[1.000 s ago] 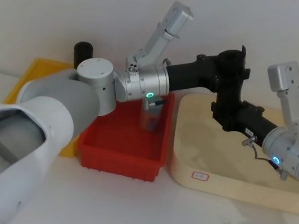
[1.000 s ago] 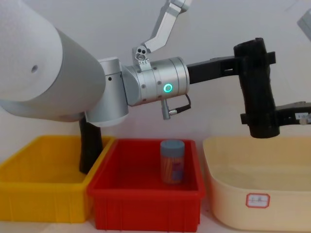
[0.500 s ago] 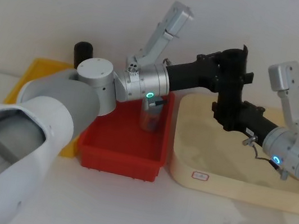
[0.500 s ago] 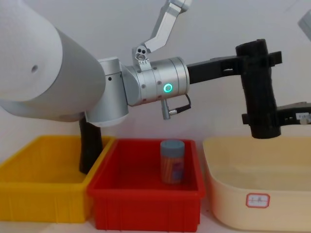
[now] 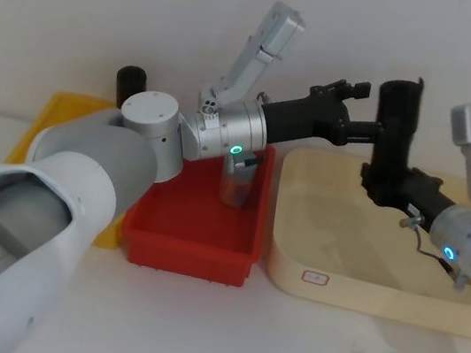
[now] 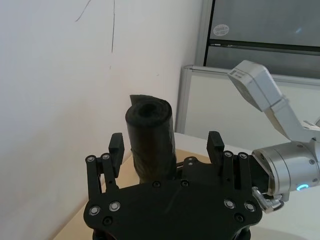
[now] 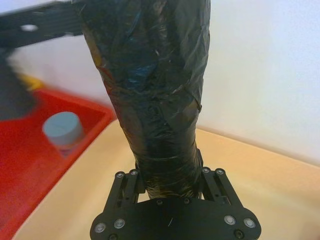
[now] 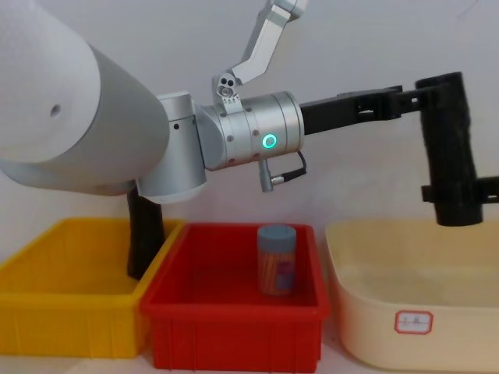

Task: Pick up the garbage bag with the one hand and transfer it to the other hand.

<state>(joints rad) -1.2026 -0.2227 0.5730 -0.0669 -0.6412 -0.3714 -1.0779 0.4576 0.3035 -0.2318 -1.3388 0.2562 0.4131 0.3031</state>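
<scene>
- Garbage bag upright in the air above the cream tub's back edge.
- Right gripper clamped around the roll's lower end.
- Left gripper beside the upper end, fingers spread, not touching.

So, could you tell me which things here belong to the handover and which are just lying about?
Part of the job:
- garbage bag, upright over the cream tub
- right gripper, shut on its lower end
- left gripper, open beside it

Lying about:
- second black roll in the yellow bin
- jar in the red bin
- cream tub
</scene>
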